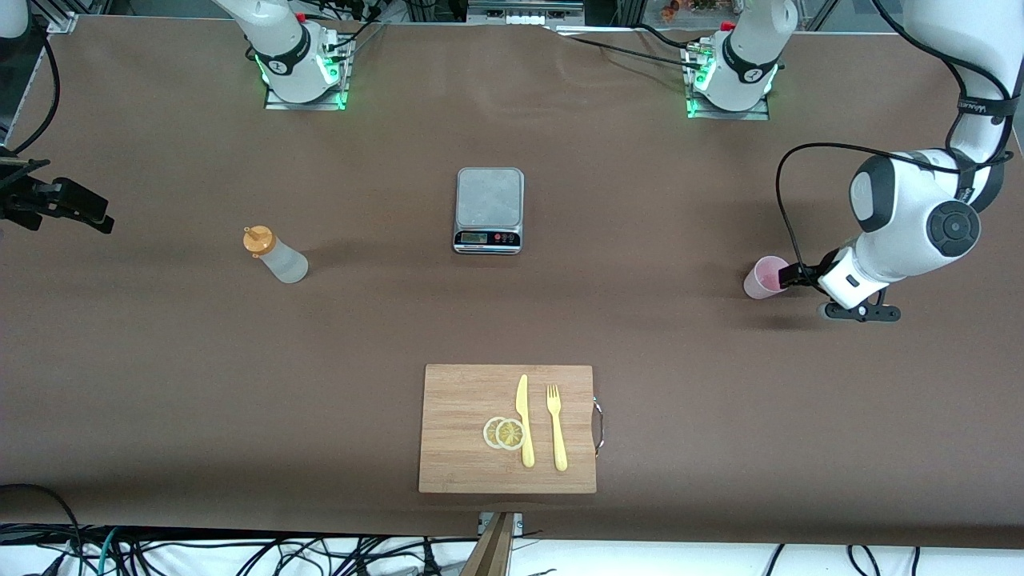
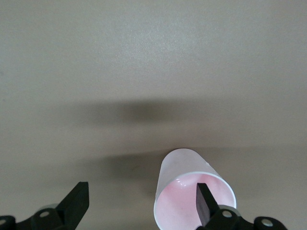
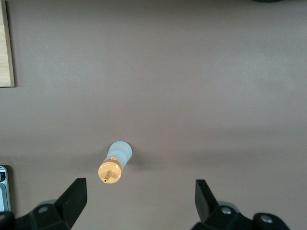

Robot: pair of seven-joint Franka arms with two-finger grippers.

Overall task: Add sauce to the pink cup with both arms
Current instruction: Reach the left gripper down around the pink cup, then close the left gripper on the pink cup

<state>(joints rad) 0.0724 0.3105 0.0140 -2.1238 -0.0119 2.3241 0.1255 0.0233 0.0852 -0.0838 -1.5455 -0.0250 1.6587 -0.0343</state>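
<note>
The pink cup (image 1: 764, 278) stands upright on the table at the left arm's end. My left gripper (image 1: 792, 280) is low beside it and open. In the left wrist view the cup (image 2: 184, 172) is off-centre in my left gripper (image 2: 142, 194): one finger (image 2: 205, 203) shows against the cup's mouth, the other stands well clear of it. The sauce bottle (image 1: 276, 256), whitish with an orange cap, stands toward the right arm's end. My right gripper (image 1: 92, 214) is open and empty, up in the air at that end of the table. In the right wrist view the bottle (image 3: 115, 163) lies below my right gripper (image 3: 139, 189).
A kitchen scale (image 1: 489, 210) sits mid-table, farther from the front camera. A wooden cutting board (image 1: 464, 400) near the front edge carries lemon slices (image 1: 504, 433), a yellow knife (image 1: 524, 420) and a yellow fork (image 1: 555, 426). The arm bases (image 1: 304, 72) stand along the farthest edge.
</note>
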